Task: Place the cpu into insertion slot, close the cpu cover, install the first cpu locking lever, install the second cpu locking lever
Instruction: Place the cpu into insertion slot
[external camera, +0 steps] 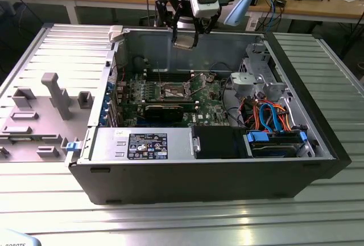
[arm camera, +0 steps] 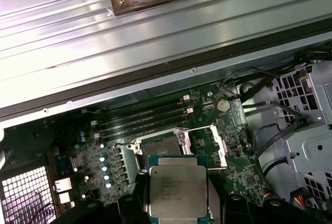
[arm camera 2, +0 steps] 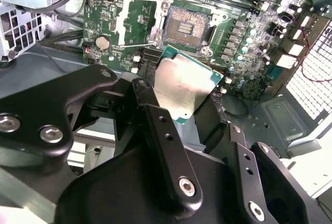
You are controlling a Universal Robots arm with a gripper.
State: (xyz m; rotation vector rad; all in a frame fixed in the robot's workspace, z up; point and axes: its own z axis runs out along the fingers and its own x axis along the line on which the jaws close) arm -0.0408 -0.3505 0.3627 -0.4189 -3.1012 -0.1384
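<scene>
Black gripper [arm camera 2: 180,93] pinches the chip [arm camera 2: 184,81] tight, well above the open slot [arm camera 2: 185,27] on the green board [arm camera 2: 249,73]. If the chip tips or slips, it could land crooked and bend the slot's tiny pins.

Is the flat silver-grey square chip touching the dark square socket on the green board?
Apart. In the exterior view the end effector holds the flat silver-grey square cpu up at the black computer case rim, well above the dark silver-rimmed insertion slot.
</scene>
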